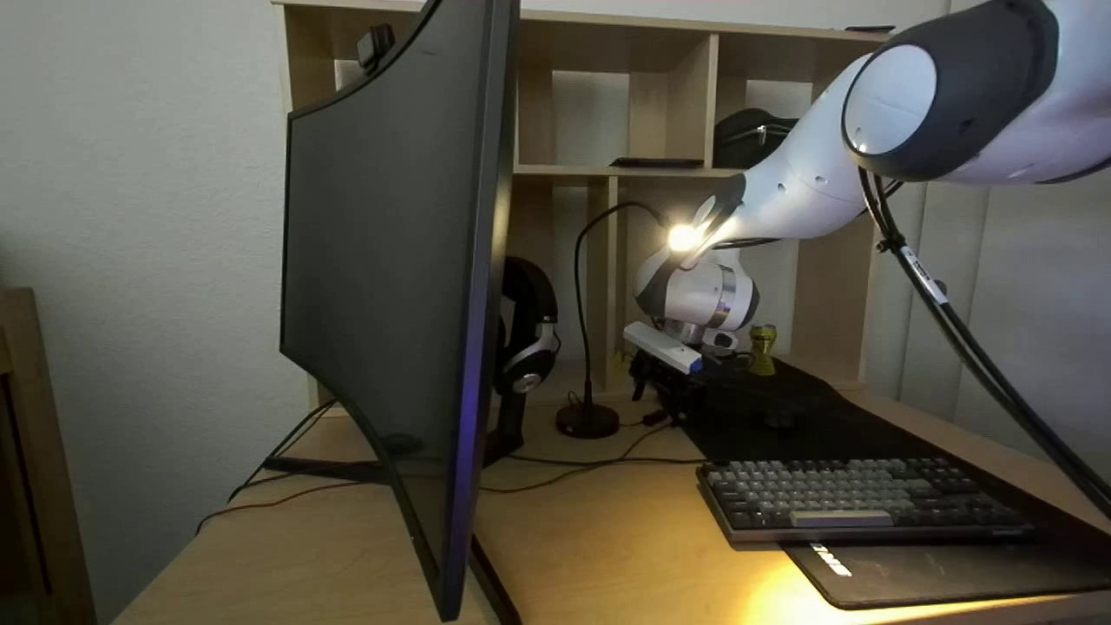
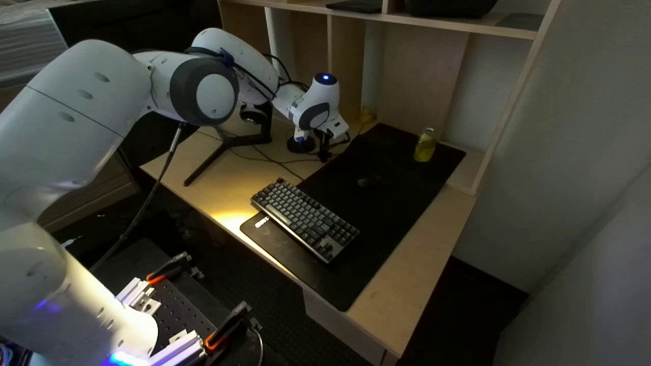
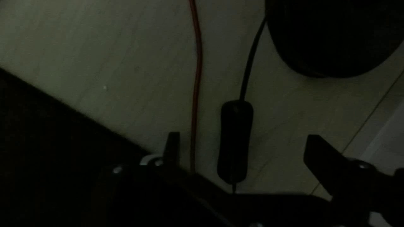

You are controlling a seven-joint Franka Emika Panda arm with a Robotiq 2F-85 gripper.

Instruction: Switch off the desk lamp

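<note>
The desk lamp [image 1: 588,421] stands upright with its head glowing by my arm. In an exterior view its round base [image 2: 301,146] shows partly behind my wrist. A dark round shape at the upper right of the wrist view looks like the lamp base [image 3: 334,37]. A thin black cord runs from it to a black inline switch [image 3: 235,142] on the desk. My gripper [image 3: 243,136] is open and empty above the desk, with the switch between its fingers in view, closer to the left finger. The height gap is hard to judge in the dim picture.
A reddish cable [image 3: 197,78] lies left of the switch. The monitor [image 1: 391,286], headphones [image 1: 531,325], keyboard [image 1: 851,495], black desk mat [image 2: 376,213] and yellow can [image 2: 425,145] are on the desk. The shelf unit [image 1: 616,171] stands behind the gripper.
</note>
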